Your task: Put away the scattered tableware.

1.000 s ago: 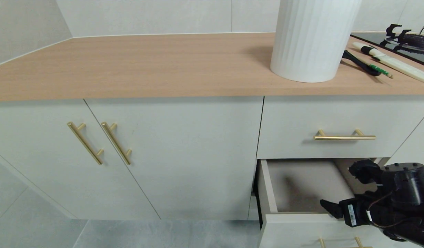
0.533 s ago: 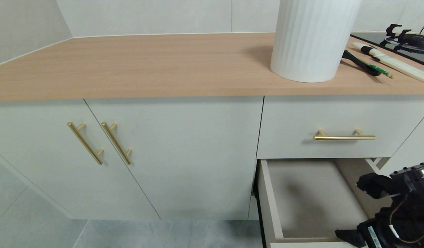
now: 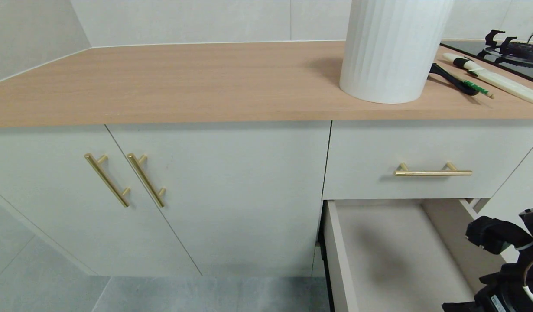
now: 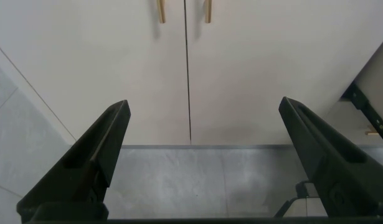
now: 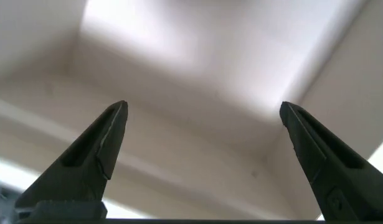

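Cupboard doors (image 3: 232, 195), centre left, closed; left gripper (image 4: 203, 165) faces them, spread and empty. White ribbed vessel (image 3: 390, 52), upper right, crowds the scattered tableware (image 3: 492, 78) lying beside it on the countertop (image 3: 184, 82). Drawer (image 3: 336, 251), lower right, stands open: stowing appears ready. Right gripper (image 3: 479, 268), lower-right corner, splayed and empty, must next rise to the tableware.

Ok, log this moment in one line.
lower drawer: open | right pincer: open, at drawer | left pincer: open, facing cabinet doors | utensils: on counter
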